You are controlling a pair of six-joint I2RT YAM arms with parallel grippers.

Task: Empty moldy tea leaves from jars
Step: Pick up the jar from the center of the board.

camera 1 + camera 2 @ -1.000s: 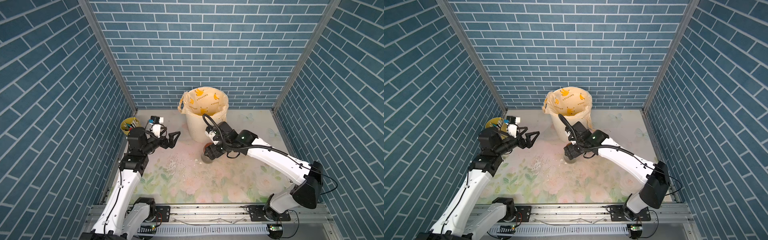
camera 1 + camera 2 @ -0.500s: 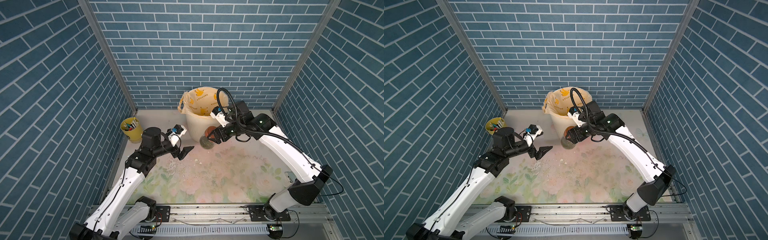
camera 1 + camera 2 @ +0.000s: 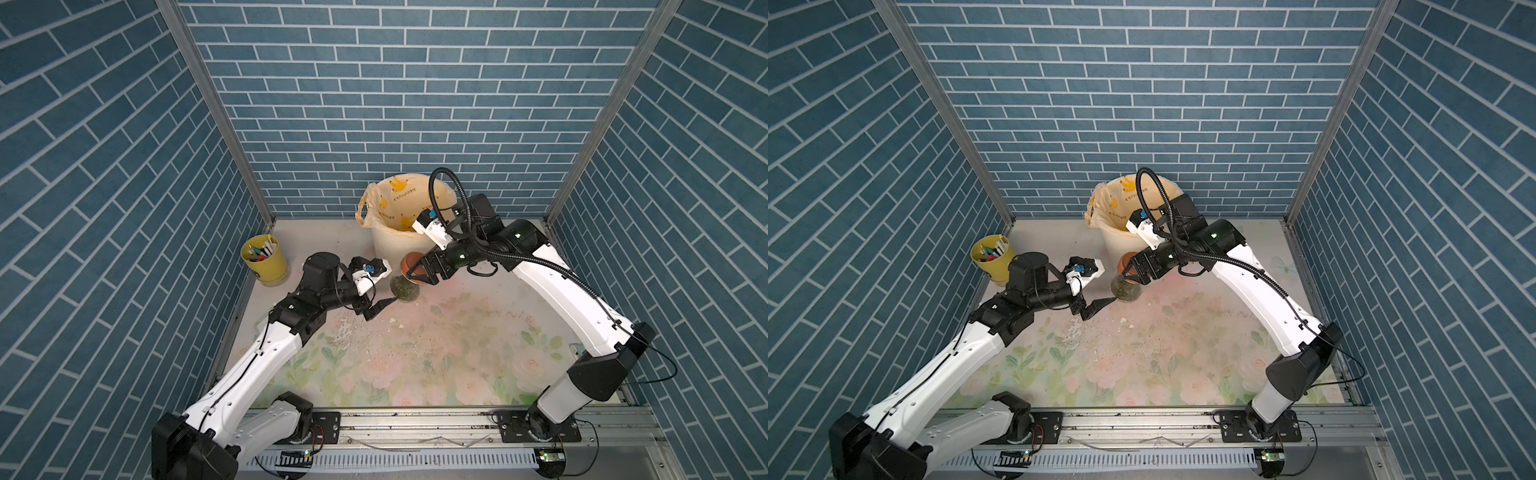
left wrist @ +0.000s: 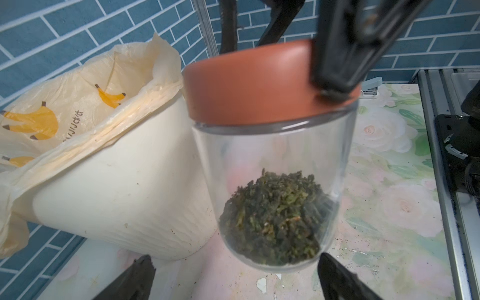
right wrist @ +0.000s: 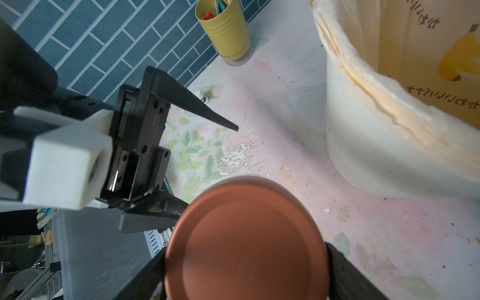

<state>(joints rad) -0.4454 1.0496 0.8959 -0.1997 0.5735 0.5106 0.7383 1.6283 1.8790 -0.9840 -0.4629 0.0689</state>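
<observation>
Standing at worktop rear edge: cream bin [image 3: 388,249]. Left gripper [image 4: 239,275] jaws apart, tips flanking the jar [image 4: 272,155] base, contact unclear. Right gripper [image 3: 419,277] clamped on lid [image 5: 244,241] rim. Jar just in front of bin, slightly tilted, lid on. Tea leaves [image 4: 275,218] heaped in jar bottom.

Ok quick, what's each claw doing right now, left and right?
Left claw: open, close to the jar, gripping nothing.
Right claw: closed on the lid, holding the jar by it.
</observation>
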